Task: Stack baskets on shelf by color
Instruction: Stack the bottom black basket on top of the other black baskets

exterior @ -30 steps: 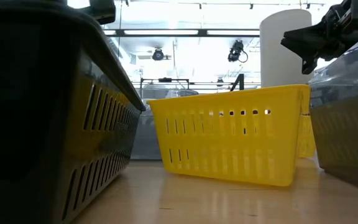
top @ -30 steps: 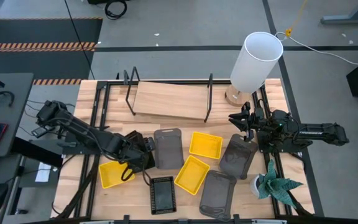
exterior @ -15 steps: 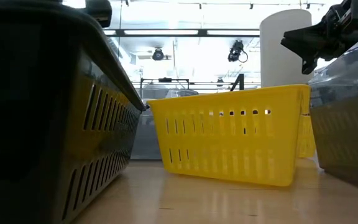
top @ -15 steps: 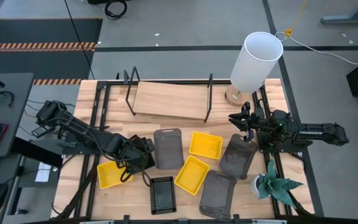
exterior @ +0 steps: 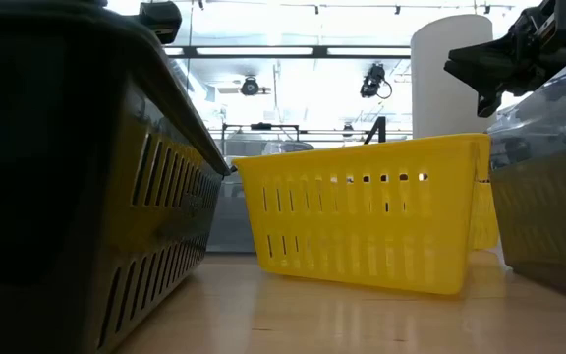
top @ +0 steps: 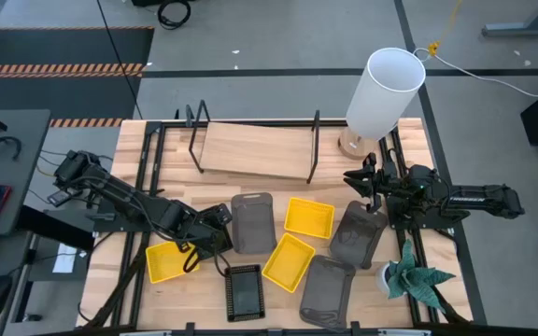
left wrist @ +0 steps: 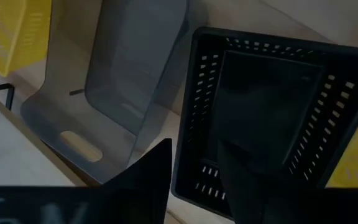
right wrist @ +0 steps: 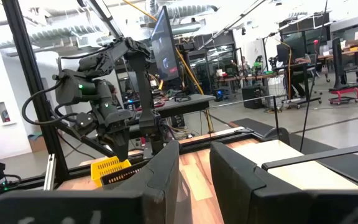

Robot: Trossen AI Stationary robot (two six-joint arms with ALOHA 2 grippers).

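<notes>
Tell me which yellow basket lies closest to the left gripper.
The yellow basket at the table's left front, right beside the left gripper; the other two yellow ones sit mid-table, beyond the grey basket.

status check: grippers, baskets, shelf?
Left gripper open, low beside the black basket and grey basket. Right gripper open, holding nothing, above the table's right side. Shelf bare; no basket on it yet.

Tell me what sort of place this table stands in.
Probably a robotics lab or workshop: an open hall with desks and monitors behind, ceiling light strips, and hazard-striped floor tape beside the slatted table.
</notes>
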